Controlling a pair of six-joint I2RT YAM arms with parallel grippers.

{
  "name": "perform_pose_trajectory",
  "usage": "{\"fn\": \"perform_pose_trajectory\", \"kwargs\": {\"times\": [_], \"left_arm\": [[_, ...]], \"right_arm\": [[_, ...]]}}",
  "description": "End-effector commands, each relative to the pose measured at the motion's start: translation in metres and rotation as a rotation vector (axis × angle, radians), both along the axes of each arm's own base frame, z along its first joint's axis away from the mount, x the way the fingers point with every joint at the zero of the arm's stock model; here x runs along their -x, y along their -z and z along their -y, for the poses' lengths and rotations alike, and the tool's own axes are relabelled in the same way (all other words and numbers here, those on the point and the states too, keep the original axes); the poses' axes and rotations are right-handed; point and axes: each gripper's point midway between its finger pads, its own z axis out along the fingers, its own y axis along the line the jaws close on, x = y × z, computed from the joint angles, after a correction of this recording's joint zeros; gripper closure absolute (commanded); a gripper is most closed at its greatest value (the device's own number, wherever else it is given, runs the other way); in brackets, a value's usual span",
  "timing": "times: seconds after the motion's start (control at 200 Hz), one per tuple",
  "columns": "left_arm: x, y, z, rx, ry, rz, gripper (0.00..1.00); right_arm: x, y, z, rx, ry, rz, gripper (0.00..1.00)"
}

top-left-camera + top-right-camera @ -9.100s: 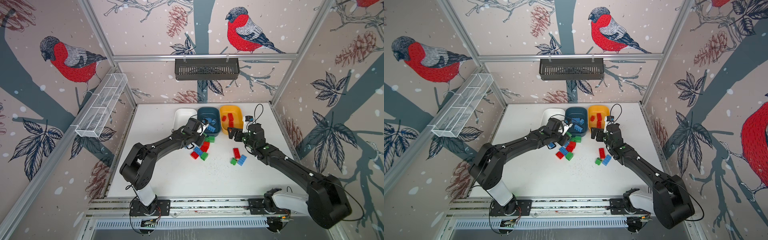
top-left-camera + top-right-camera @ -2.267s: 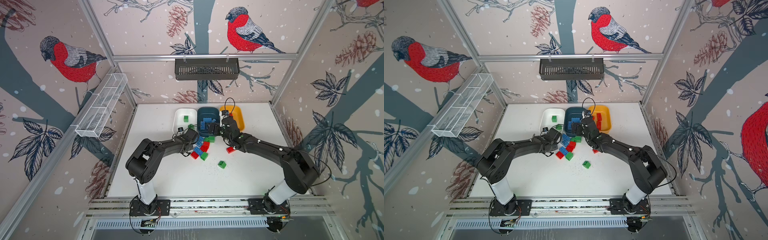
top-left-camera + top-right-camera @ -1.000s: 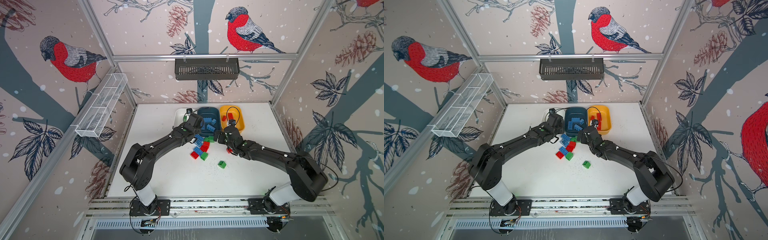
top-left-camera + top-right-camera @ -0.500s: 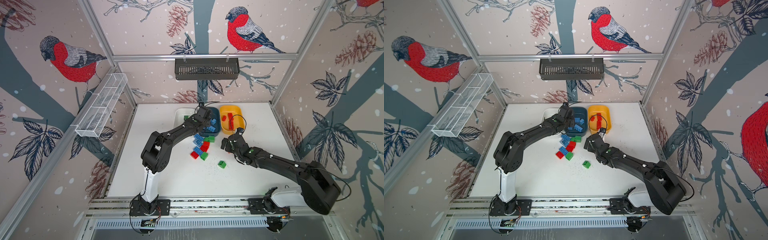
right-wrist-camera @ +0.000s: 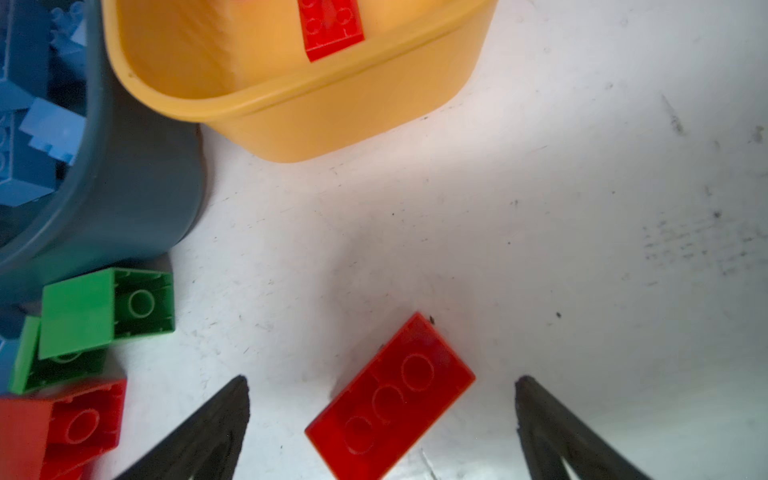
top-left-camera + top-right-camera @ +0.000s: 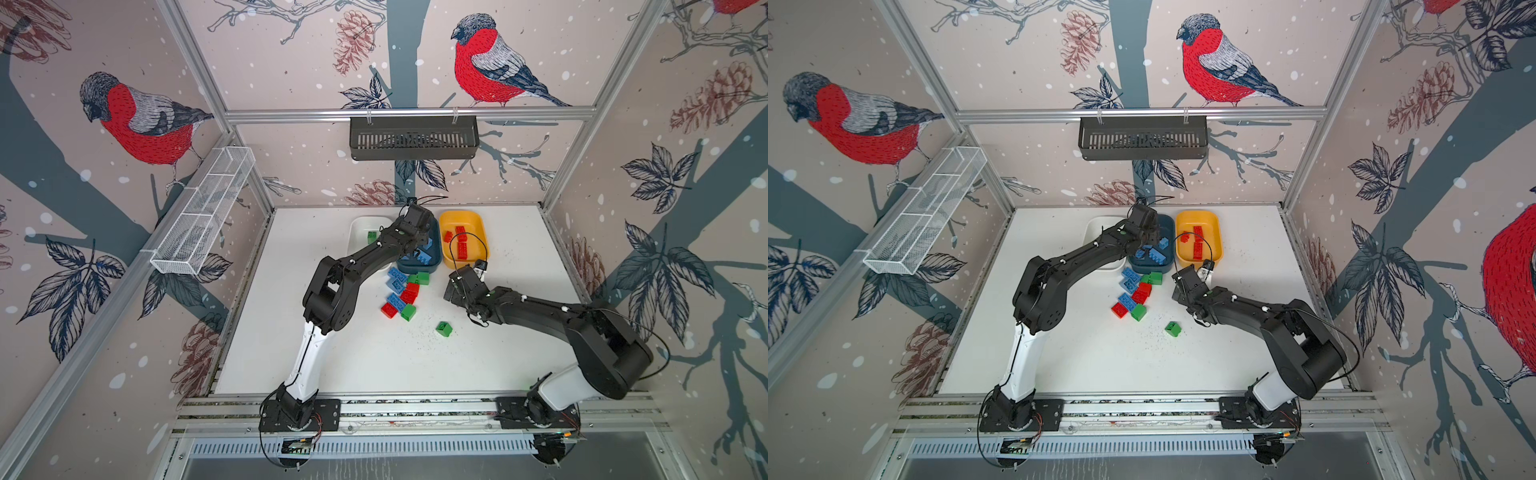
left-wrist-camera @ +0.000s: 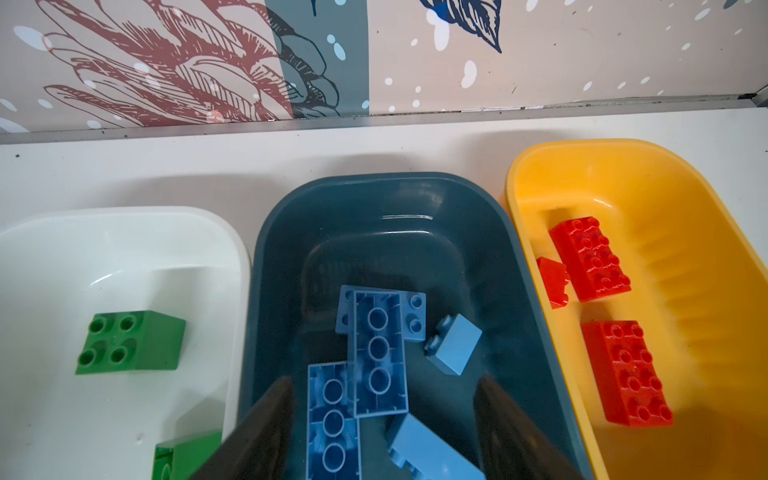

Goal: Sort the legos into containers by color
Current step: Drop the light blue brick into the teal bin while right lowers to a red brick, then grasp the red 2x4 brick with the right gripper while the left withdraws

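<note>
Beneath right jaws, wrist-view only: red lego (image 5: 390, 399)

In a top view, three tubs line the desk (image 6: 374, 357) at upper centre: left tub (image 6: 358, 226), middle tub (image 6: 417, 266), right tub (image 6: 478, 223). Just below the middle tub lie loose bricks (image 6: 402, 291) in a cluster; a lone brick (image 6: 444, 329) lies apart, lower right of them.

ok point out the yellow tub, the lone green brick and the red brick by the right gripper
yellow tub (image 6: 462, 212): in a top view, on its far rim.
lone green brick (image 6: 444, 329): in a top view, on its middle.
red brick (image 5: 390, 399): in the right wrist view, on the middle of its hollow underside.
</note>
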Motion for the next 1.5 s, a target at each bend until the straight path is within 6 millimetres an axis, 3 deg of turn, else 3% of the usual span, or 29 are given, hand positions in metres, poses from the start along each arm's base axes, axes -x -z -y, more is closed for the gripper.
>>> {"fn": "perform_pose_trajectory", "kwargs": {"times": [0.0,0.1,0.28,0.625,1.151,1.401,1.496], "left_arm": [[0.007,-0.003,-0.003,-0.004,0.01,-0.007,0.27],[0.012,-0.003,-0.007,-0.007,0.009,-0.011,0.21],[0.021,-0.006,-0.012,-0.006,0.018,-0.02,0.03],[0.03,-0.014,-0.017,0.009,0.023,-0.017,0.03],[0.037,-0.019,-0.022,0.026,0.008,-0.013,0.03],[0.045,-0.026,-0.024,0.06,0.017,-0.004,0.03],[0.052,-0.021,-0.024,0.079,0.03,-0.023,0.03]], "right_arm": [[-0.006,0.005,0.003,0.009,0.031,-0.008,0.0],[-0.008,0.012,0.004,0.022,0.031,-0.027,0.04],[-0.002,0.019,0.007,0.028,0.021,-0.055,0.17],[0.021,0.033,0.017,0.059,-0.018,-0.111,0.35],[0.019,0.033,0.016,0.087,-0.084,-0.097,0.6],[0.014,0.014,0.012,0.075,-0.125,-0.029,0.72],[0.01,-0.005,0.006,0.034,-0.147,0.042,0.73]]}}
